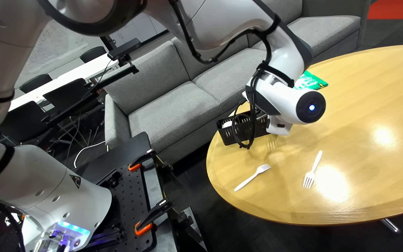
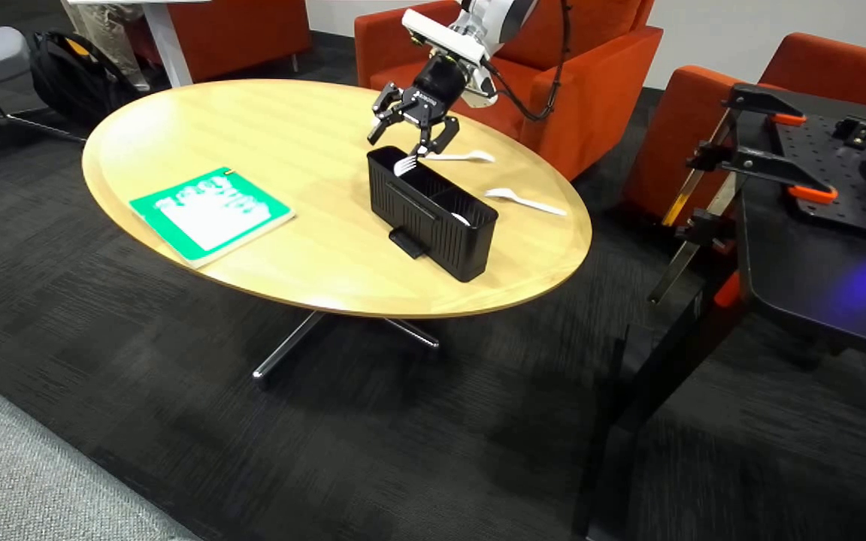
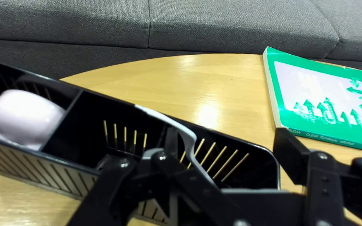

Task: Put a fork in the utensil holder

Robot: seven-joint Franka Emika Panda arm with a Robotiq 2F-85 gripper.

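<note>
Mid-frame in the wrist view, the fork (image 3: 187,135) slants toward lower right across the utensil holder (image 3: 112,111) beside the wide-spread gripper (image 3: 226,141)

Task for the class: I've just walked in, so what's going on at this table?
A robot arm is putting a fork into the black utensil holder. Its hand stands open at one end of the holder. The fork is at the holder's opening, not clamped; its handle's end is hidden, so I can't tell how deep it sits. A second fork and a third fork lie on the table, along with a green book.
</note>
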